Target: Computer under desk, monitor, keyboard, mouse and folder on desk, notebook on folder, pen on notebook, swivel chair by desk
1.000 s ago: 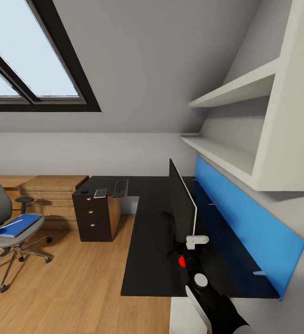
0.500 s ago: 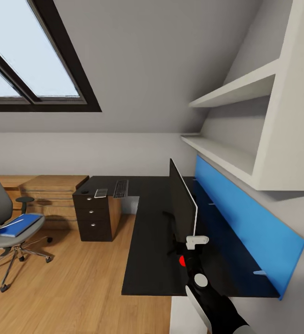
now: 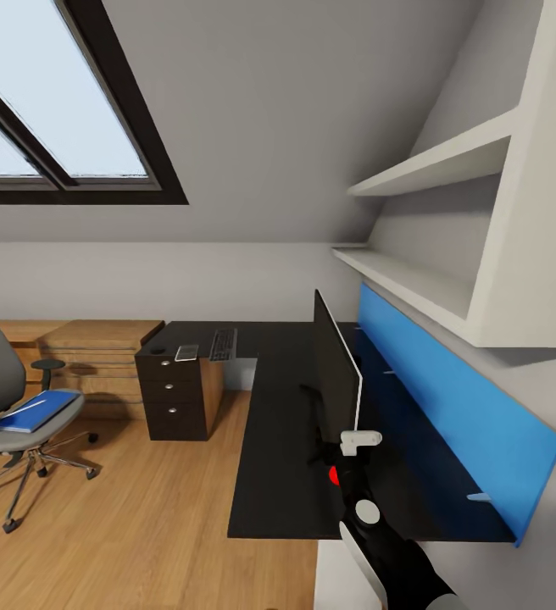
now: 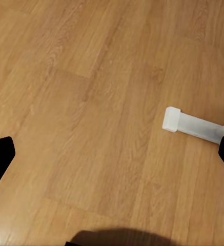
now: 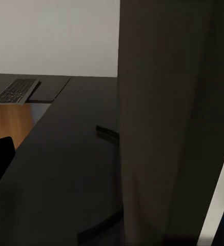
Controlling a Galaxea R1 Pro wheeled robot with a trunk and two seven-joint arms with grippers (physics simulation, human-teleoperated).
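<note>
Head view: high, looking forward and down along the black counter (image 3: 278,474), monitor (image 3: 336,377) edge-on at centre, chair (image 3: 7,407) at lower left. Right wrist view: low and very close to the monitor's screen side, facing along the counter (image 5: 55,169) toward the keyboard (image 5: 14,90), shared with the head view (image 3: 222,344). Left wrist view: aimed straight down, close to the wooden floor (image 4: 91,102).

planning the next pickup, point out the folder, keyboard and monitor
folder (image 3: 34,412), head view, middle of its blue cover on the chair seat
keyboard (image 3: 222,344), head view, centre of its keys
monitor (image 3: 336,377), head view, dark screen face
</note>
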